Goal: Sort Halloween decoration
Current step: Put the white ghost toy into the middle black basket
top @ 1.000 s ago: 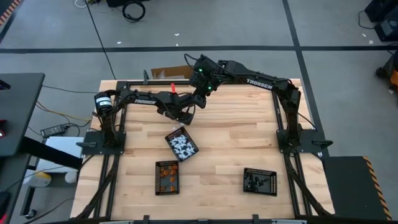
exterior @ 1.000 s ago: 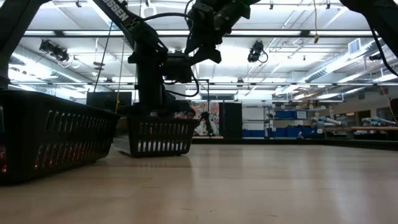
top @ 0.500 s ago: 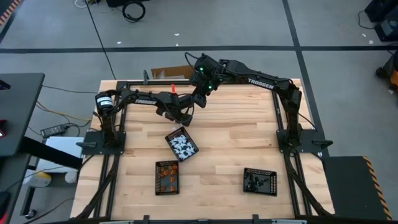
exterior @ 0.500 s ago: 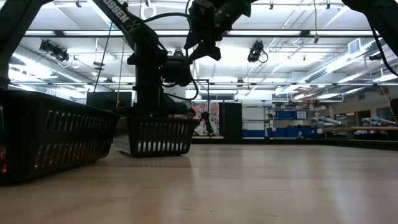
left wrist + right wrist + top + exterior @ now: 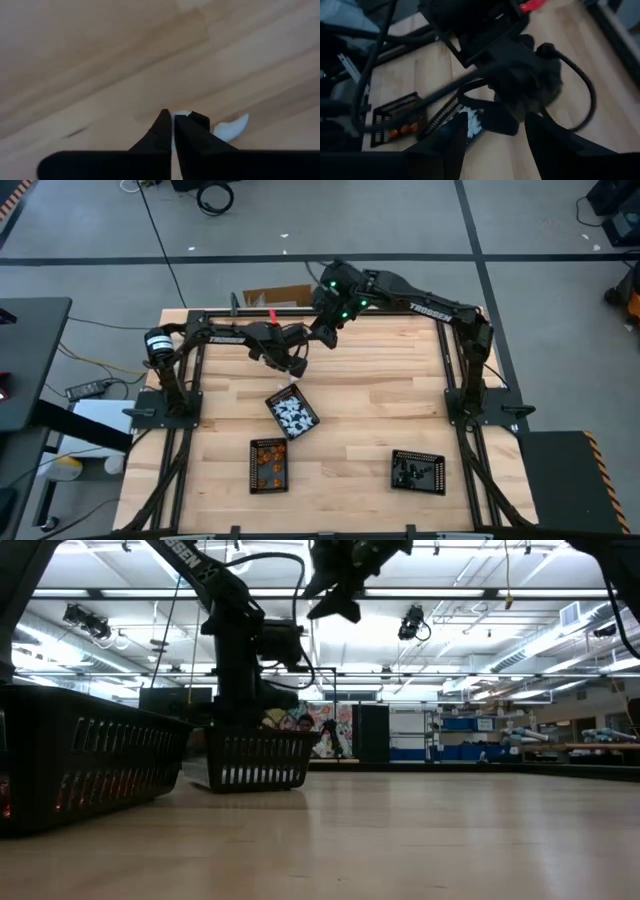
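Left gripper [image 5: 173, 131] is closing on nothing near a small white curved plastic decoration piece [image 5: 231, 128], which pokes out beside the dark fingertips on the pale wooden table [image 5: 100, 60]. In the high view we see that left gripper [image 5: 290, 365] low over the table just beyond the black rectangular tray of white-and-black pieces [image 5: 292, 412]. The right gripper [image 5: 327, 332] hangs near it with its jaws apart, holding nothing (waiting, we judge). Other toys sit sorted: orange pieces in a black slotted tray [image 5: 268, 465], black pieces in another black tray [image 5: 418, 471].

We judge the white piece very light, stiff and smooth, so it can slip or twist in a pinch; best held across its thicker middle, not the tapered tip, with modest force.
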Controlling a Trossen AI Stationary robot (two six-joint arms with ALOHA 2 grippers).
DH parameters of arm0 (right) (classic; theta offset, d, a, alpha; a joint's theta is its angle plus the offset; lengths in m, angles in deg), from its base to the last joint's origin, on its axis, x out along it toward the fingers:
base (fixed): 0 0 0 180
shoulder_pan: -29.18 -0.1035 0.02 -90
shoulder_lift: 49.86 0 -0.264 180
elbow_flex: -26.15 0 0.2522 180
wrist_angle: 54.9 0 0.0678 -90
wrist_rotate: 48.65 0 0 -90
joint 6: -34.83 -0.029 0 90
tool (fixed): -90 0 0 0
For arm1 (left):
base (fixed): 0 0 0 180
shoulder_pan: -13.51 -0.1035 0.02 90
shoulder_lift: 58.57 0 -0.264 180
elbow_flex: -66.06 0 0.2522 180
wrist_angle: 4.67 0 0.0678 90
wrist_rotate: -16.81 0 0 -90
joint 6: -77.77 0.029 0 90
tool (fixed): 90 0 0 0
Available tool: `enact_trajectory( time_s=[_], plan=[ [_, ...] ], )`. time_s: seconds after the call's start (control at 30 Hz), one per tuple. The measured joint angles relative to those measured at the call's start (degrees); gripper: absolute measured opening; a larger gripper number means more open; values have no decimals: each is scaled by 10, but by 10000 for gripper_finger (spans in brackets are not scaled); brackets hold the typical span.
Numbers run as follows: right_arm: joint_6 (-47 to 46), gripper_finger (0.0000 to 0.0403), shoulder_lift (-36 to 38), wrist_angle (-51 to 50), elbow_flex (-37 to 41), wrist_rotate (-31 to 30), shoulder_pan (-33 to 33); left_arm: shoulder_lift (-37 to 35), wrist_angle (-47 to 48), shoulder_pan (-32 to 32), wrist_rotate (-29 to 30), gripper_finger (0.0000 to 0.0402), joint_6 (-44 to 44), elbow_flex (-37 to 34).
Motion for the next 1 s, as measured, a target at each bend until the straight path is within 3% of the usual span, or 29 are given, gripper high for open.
enact_trajectory(
  time_s=[0.27, 0.47, 0.6, 0.67, 0.77, 1.0],
  plan=[
    [12, 203, 57, -2, 0, -57, 27, -48, 9, -14, -21, 1, 27, 0],
    [21, 203, 95, -26, 1, -69, 53, -125, 22, 5, -123, 0, 70, 1],
    [34, 203, 107, -27, 1, -69, 73, -147, 63, 15, -19, 0, 56, 1],
    [43, 203, 106, -27, 1, -70, 81, -139, 55, 2, 6, 2, 53, 1],
    [45, 203, 100, -19, 3, -64, 90, -106, 25, -20, 9, 28, 51, 1],
    [40, 203, 81, 10, 9, -18, 84, -42, 10, -61, 25, 131, 34, 0]
  ],
)
